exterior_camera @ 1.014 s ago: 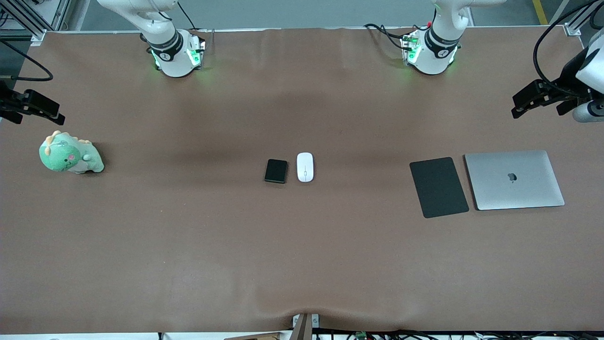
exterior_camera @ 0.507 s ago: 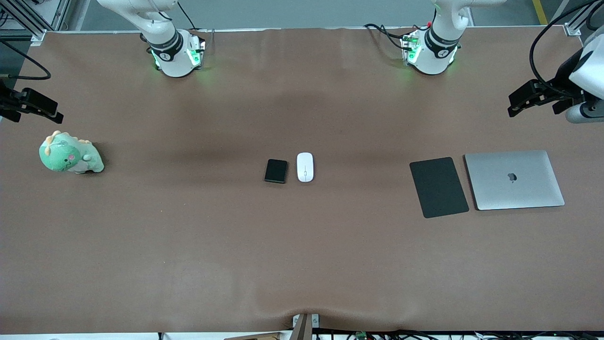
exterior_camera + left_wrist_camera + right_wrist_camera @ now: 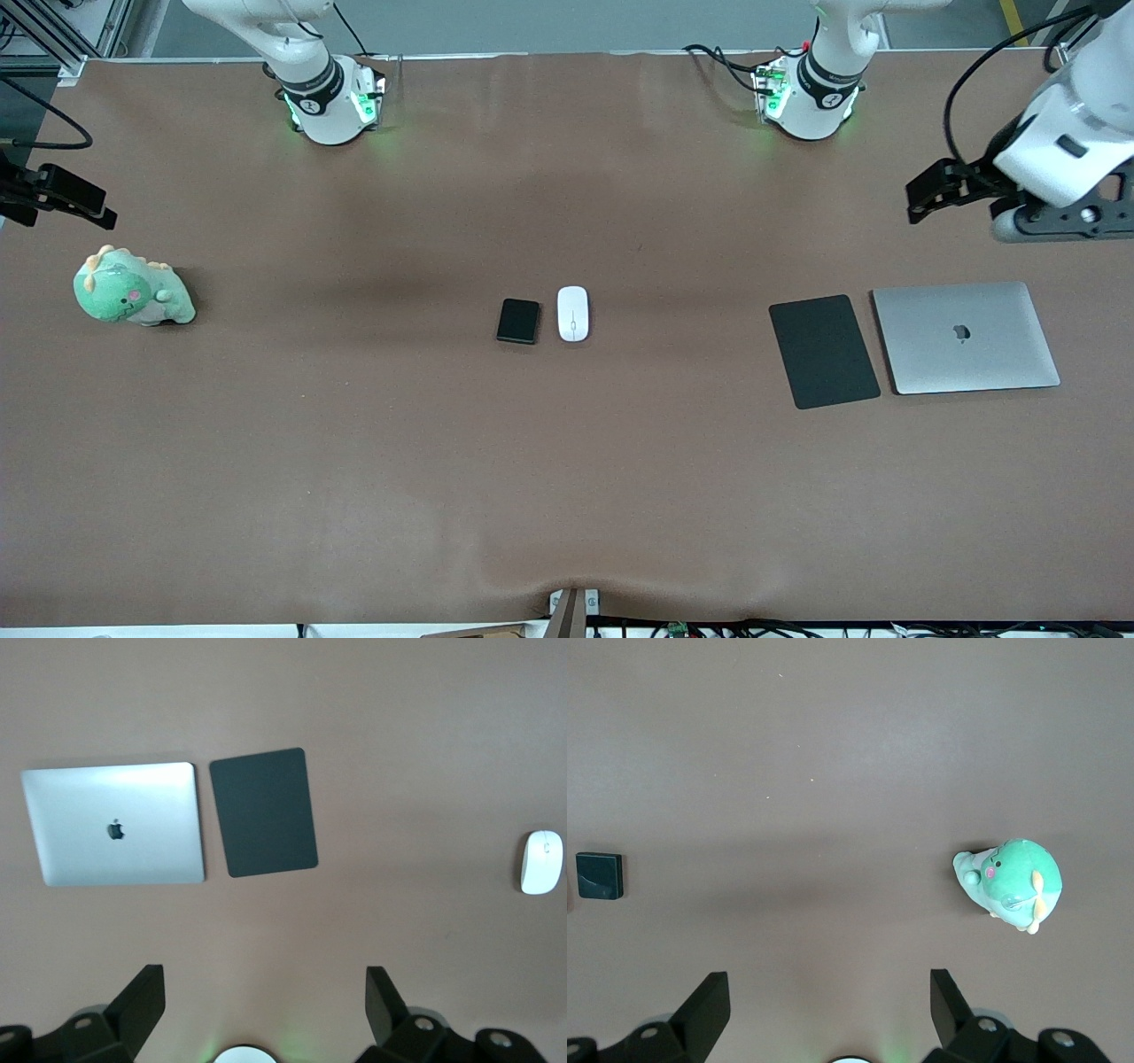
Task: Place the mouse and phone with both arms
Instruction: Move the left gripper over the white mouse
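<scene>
Both grippers hang empty with fingers spread: our left gripper [image 3: 921, 190] over the counter [image 3: 567, 496] above the laptop [image 3: 966, 337] and matte black mat [image 3: 824, 351], our right gripper [image 3: 75, 199] above the plush dinosaur [image 3: 131, 291]. Nothing is grasped yet (everything remains). Mid-counter, the glossy white oval mouse [image 3: 573, 313] lies just beside the black slab phone [image 3: 518, 321].

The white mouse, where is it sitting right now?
In the front view the mouse lies mid-table, close beside the phone but apart from it, on the side toward the left arm's end, where the black mat lies.
</scene>
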